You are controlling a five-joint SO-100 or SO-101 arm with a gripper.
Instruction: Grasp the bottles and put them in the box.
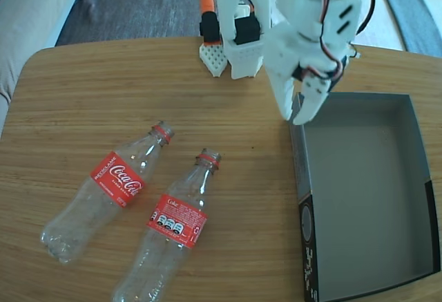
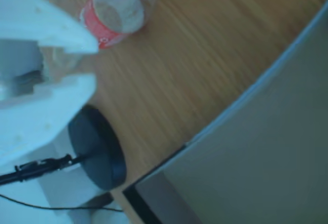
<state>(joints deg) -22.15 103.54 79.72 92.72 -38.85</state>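
Two clear bottles with red labels lie on the wooden table in the fixed view, necks pointing up-right: the left bottle [image 1: 114, 184] and the right bottle [image 1: 173, 226]. The box [image 1: 366, 191], grey inside with a black printed side, sits at the right. My white gripper [image 1: 304, 117] hangs over the box's far left corner, fingers drawn together with nothing between them, well clear of both bottles. In the wrist view the gripper [image 2: 96, 60] fills the left edge, one bottle [image 2: 115, 11] shows blurred at the top, and the box [image 2: 266, 147] takes the lower right.
The arm's white base [image 1: 245, 53] stands at the table's far edge beside an orange-topped part [image 1: 207, 12]. A black round disc [image 2: 100, 149] with a cable lies near the box corner in the wrist view. Bare wood separates the bottles from the box.
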